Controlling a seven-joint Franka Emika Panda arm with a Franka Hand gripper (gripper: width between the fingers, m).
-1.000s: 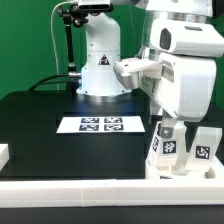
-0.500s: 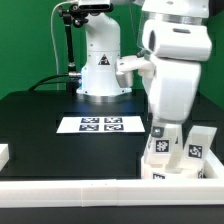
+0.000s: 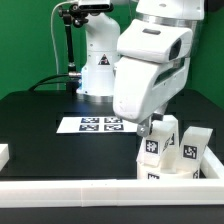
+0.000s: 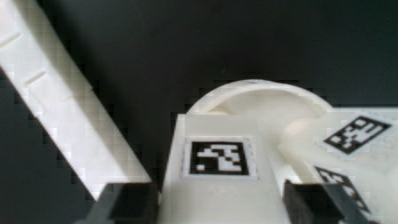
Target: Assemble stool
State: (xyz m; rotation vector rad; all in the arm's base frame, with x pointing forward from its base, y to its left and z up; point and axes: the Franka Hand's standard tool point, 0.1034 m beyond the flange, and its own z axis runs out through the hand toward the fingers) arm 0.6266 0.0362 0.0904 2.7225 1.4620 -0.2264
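Two short blocky white plastic stool legs (image 3: 170, 150) (each tagged) stand near the long white border rail (image 3: 60, 190) on the black bench (image 3: 40, 120); the claw (image 4: 222, 205) grips one.

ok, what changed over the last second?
The arm swung toward the exterior view's left and tilted; the tagged leg under its tool shifted left with it. It's gripped. The other leg shifted left too; the marker board and rail stayed put.
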